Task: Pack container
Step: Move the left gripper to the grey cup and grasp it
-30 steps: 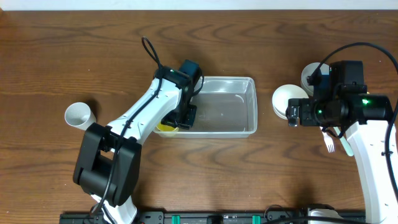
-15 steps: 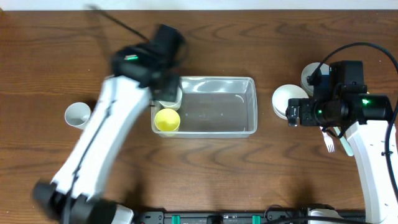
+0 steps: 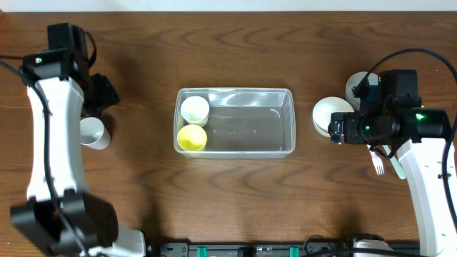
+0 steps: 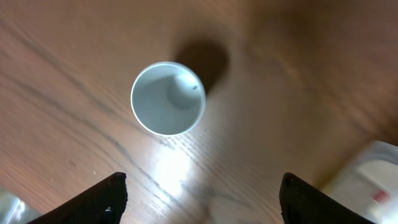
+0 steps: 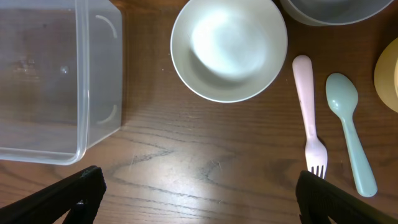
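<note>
Container point(image 3: 257, 127), a clear rectangular tub, sits in the middle of the wooden table point(image 3: 235, 193), between the two arms. At its left end stand a white cup point(image 3: 194, 109) and a yellow cup point(image 3: 191, 138); the rest of its floor is bare.

The left gripper point(image 4: 202, 185) hangs above a loose cup point(image 4: 168, 98), also white, well left of the tub. Its fingers are spread wide and hold nothing. The right gripper point(image 5: 199, 180) is likewise spread and empty by the tub's right end, near a white bowl point(image 5: 229, 46), a pink fork point(image 5: 308, 118) and a teal spoon point(image 5: 349, 124).

Packing looks partly done, and fetching the loose cup appears to be the step in hand. Next, the left arm would need to descend, bring the cup's wall between its fingers and close — gently, since the cup may tip.
</note>
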